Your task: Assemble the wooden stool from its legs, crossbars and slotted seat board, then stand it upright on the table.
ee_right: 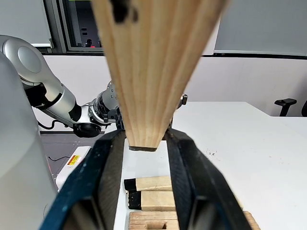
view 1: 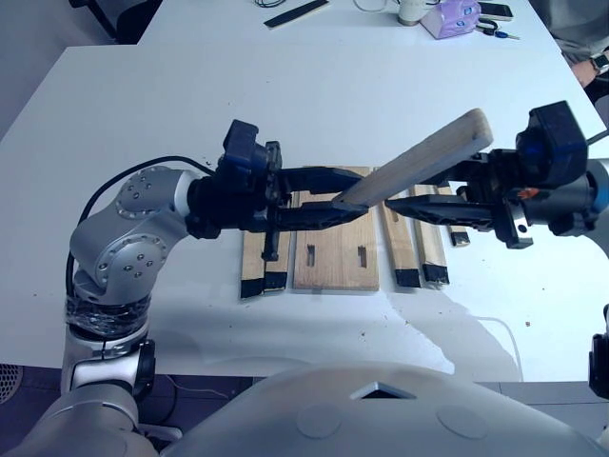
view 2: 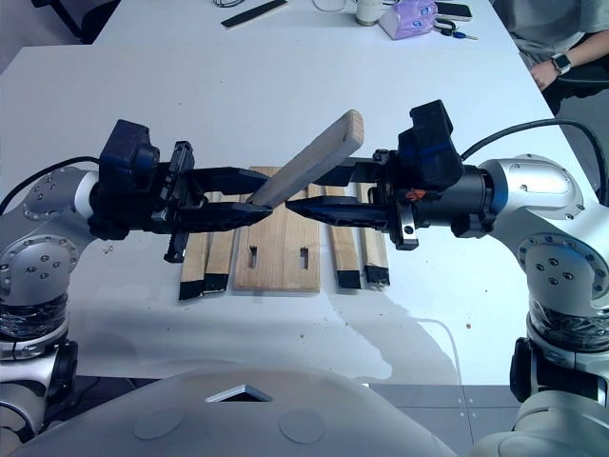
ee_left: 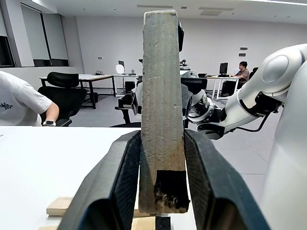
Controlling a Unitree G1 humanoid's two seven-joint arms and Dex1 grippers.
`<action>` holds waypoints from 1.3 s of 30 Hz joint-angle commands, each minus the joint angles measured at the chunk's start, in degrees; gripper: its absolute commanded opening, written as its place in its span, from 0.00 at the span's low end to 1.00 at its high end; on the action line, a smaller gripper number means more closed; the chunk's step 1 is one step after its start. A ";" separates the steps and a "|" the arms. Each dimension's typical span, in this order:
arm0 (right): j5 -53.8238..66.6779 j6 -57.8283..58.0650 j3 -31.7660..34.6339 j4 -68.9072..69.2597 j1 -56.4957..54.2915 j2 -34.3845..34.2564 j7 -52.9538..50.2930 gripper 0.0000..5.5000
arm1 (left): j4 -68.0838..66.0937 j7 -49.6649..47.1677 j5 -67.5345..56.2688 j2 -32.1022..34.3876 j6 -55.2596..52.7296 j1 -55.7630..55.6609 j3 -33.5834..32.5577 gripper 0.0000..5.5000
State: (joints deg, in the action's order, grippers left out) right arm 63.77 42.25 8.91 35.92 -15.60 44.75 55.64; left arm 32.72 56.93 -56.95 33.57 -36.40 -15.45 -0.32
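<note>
The left gripper (view 2: 249, 204) is clenched on the black-tipped lower end of one stool leg (view 2: 309, 162), holding it tilted in the air above the slotted seat board (view 2: 276, 262). That board lies flat on the white table (view 2: 457, 305). The right gripper (view 2: 304, 190) meets the same leg from the other side, and I cannot tell whether it grips. More wooden pieces lie just left (view 2: 193, 267) and right (view 2: 344, 252) of the board, their far ends hidden under the arms.
</note>
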 commanded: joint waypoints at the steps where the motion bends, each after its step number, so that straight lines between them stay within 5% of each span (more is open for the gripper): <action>1: 0.51 -0.60 -0.07 1.03 -0.17 -0.23 -0.45 0.24 | -0.89 -0.51 2.27 1.32 0.03 0.50 0.22 0.24; 11: 1.64 -0.11 0.34 0.05 -0.49 -0.04 -1.45 0.53 | -1.02 0.10 2.77 1.41 0.16 0.43 0.11 0.24; 21: 0.87 -0.68 -0.69 -0.16 -1.44 -1.02 -2.49 0.53 | -0.14 1.47 3.94 1.67 0.99 1.06 1.10 0.24; 32: -2.81 -1.73 -2.33 -0.05 -0.68 -0.10 -0.20 0.25 | -0.02 1.17 3.23 1.48 0.65 1.42 0.76 0.24; 39: -4.47 -2.32 -1.94 -1.27 -0.80 0.11 0.33 0.24 | -1.20 -1.85 6.83 2.09 -1.21 1.74 2.93 0.29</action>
State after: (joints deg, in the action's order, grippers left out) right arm 60.57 40.59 6.74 34.93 -16.20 44.08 56.09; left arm 32.67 57.68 -52.09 34.88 -35.66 -13.99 1.62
